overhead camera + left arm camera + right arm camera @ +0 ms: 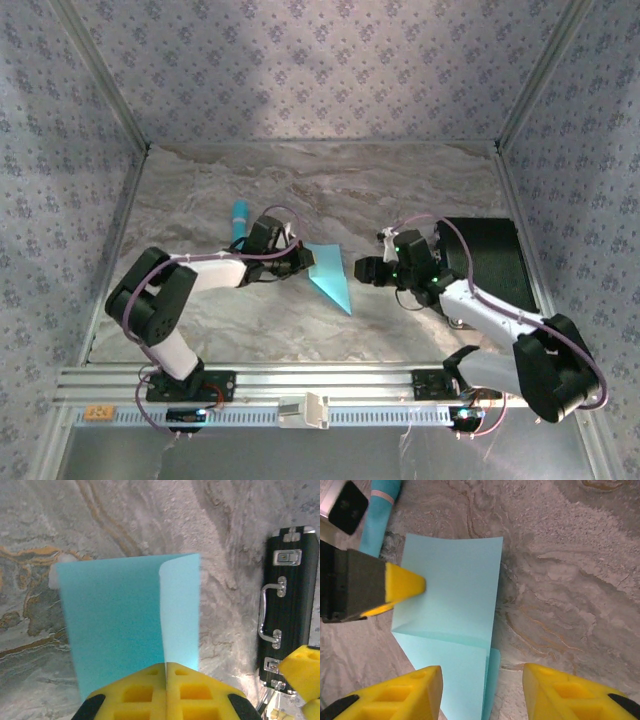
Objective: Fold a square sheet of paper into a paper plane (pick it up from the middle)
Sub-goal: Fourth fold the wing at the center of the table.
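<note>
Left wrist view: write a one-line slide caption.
Left gripper pinches the partly folded cyan paper; marbled table beneath, black case alongside.

1. Left wrist view: the near edge of the sheet of paper is hidden between the pressed-together yellow pads of the left gripper.
2. There the black case is cut by the right edge, its near corner covered by the right gripper.
3. Right wrist view: the turquoise stick is cut by the top edge; the paper runs off the bottom.

White-shelled arms with black joints, looping purple cables, yellow square-pocketed fingertips
</note>
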Robot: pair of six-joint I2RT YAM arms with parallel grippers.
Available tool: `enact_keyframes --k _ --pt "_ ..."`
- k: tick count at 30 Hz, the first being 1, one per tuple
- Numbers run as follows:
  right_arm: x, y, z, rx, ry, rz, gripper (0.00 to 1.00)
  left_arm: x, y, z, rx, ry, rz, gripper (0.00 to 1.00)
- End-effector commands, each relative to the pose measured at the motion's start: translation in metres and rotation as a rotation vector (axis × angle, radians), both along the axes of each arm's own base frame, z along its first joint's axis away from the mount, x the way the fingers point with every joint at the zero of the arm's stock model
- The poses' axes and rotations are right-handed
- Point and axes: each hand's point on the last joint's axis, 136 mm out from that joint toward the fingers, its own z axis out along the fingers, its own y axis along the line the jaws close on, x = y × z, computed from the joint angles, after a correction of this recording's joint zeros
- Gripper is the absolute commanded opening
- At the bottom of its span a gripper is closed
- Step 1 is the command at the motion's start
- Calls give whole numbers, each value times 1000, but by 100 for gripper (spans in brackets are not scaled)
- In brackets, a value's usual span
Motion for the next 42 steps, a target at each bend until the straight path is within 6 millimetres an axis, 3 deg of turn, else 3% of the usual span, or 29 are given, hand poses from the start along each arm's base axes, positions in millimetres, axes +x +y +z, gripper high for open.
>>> enact_keyframes --k 1,6,12,26,42 --pt "-1 -2 -3 -93 -121 -12 48 1 5 8 15 -26 45 6" --pt "-17 27 -10 -288 -357 162 51 2 -5 15 -7 -32 -3 13" --pt "-26 47 -28 -487 -460 263 50 2 -16 15 -34 -16 -54 19" --pt "-28 64 -49 -702 -555 312 50 0 -21 15 -47 -7 -75 20" --pt "-31 58 -64 -728 -525 279 34 1 -21 16 -49 -5 -75 11"
